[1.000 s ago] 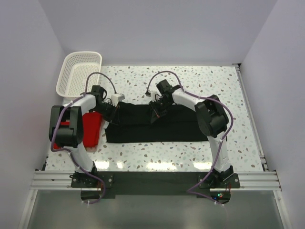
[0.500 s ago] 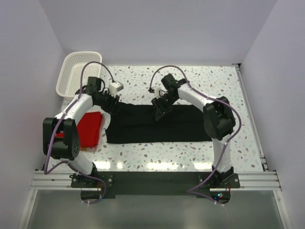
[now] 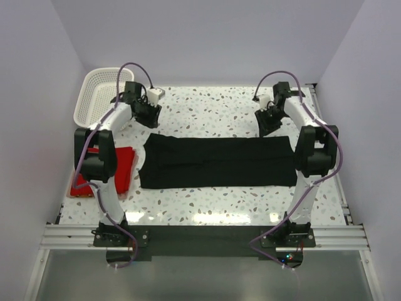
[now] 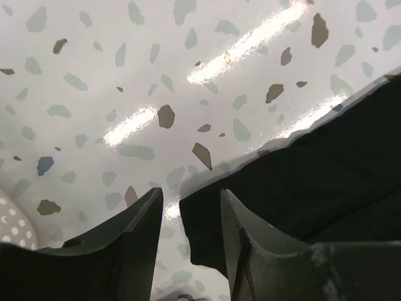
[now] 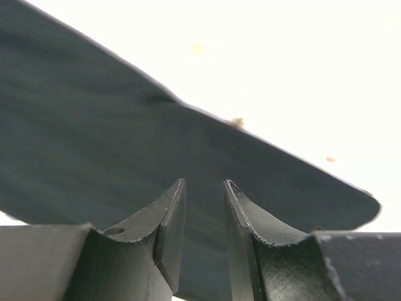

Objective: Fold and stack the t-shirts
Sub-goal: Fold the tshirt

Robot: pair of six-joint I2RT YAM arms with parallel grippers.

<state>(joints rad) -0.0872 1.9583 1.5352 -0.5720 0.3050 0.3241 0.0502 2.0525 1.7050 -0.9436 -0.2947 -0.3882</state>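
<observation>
The black shirt (image 3: 219, 162) lies as a long flat band across the middle of the surface (image 3: 207, 113), with bare room above and below it. The red shirt (image 3: 123, 168) sits folded at centre left, just beside the band's left end and partly under the left arm. The basket (image 3: 84, 106) stands at upper left. From the top we see the left gripper (image 3: 150, 118) and the right gripper (image 3: 267, 125) near the band's upper corners. The wrist views add that both are spread and empty: the left over the shirt's corner, the right, with a narrower gap, over black cloth.
</observation>
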